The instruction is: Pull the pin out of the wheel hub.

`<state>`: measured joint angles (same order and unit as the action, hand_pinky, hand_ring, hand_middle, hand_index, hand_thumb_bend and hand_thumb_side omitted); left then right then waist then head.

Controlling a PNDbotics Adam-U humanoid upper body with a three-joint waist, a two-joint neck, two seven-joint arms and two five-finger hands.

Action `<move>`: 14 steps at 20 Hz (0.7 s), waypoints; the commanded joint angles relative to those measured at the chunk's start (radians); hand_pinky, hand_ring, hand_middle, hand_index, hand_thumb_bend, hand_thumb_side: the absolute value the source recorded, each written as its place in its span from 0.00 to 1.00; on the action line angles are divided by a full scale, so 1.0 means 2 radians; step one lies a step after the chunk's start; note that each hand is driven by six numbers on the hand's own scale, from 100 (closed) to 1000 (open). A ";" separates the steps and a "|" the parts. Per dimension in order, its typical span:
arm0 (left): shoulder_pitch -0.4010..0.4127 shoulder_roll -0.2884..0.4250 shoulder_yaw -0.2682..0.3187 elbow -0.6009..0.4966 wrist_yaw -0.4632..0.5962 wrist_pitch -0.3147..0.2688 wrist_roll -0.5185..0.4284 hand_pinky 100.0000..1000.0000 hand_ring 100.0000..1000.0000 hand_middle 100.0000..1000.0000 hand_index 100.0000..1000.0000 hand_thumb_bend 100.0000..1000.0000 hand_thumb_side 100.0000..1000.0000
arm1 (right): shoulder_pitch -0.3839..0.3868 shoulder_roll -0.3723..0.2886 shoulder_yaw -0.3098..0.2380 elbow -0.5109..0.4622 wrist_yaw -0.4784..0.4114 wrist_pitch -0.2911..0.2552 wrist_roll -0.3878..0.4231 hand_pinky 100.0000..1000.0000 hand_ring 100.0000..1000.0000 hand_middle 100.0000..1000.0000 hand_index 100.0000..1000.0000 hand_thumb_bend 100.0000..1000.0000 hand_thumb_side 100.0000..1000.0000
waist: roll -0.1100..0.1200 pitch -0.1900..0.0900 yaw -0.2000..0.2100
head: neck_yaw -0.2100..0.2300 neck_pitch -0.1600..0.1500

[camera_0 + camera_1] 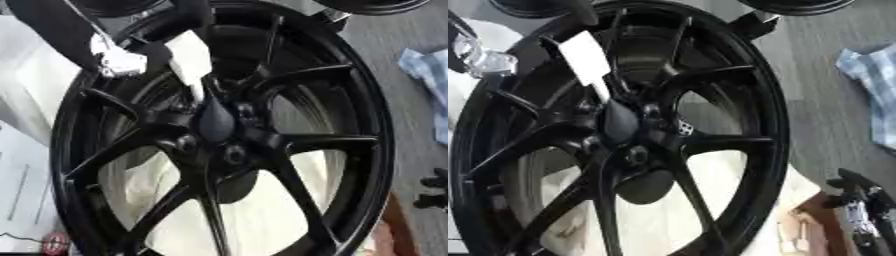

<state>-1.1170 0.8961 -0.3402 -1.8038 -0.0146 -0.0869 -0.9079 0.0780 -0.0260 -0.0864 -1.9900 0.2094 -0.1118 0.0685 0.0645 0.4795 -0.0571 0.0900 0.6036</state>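
Black and glossy, the wheel hub (219, 125) fills nearly the whole of both views: an alloy rim with thin spokes running out from a dark central cap, bolt holes ringed round it. The left hand (188, 60) comes in from the upper left, its black fingers by the white pin that points down towards the hub centre; its tips end well short of the central cap, so the pin's head lies level with and beside them. I can make out the pin itself; the white block with a stem at the upper left of the cap is it. Its long axis runs down towards the hub centre. The fingers look spread apart, on either side of the pin's head, holding nothing. The right hand (859, 197) shows only as dark shapes at the lower right edge, well apart from the hub, and whether its fingers are apart or curled I cannot tell. The left hand is plainly the nearer
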 commanded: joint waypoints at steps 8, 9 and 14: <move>-0.009 0.010 0.005 -0.003 -0.008 -0.009 0.000 0.93 0.93 0.81 0.90 0.00 0.12 | -0.006 0.007 0.003 -0.005 0.008 0.011 0.000 0.70 0.48 0.62 0.79 0.00 0.77 | 0.000 -0.003 -0.001 | -0.001 -0.022; -0.010 0.010 0.005 -0.002 -0.011 -0.010 0.000 0.93 0.93 0.81 0.90 0.00 0.11 | -0.007 0.008 0.004 -0.005 0.008 0.013 0.001 0.70 0.48 0.62 0.79 0.00 0.79 | 0.000 -0.002 -0.002 | -0.001 -0.024; -0.012 0.008 0.001 -0.002 -0.024 -0.017 0.000 0.93 0.93 0.81 0.90 0.01 0.11 | -0.010 0.012 0.005 -0.005 0.011 0.018 0.000 0.70 0.48 0.62 0.79 0.00 0.81 | 0.001 0.003 -0.003 | 0.001 -0.034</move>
<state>-1.1197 0.8957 -0.3440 -1.8039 -0.0540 -0.1140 -0.9071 0.0597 -0.0036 -0.0794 -1.9900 0.2221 -0.0785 0.0697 0.0661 0.5053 -0.0623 0.0905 0.5513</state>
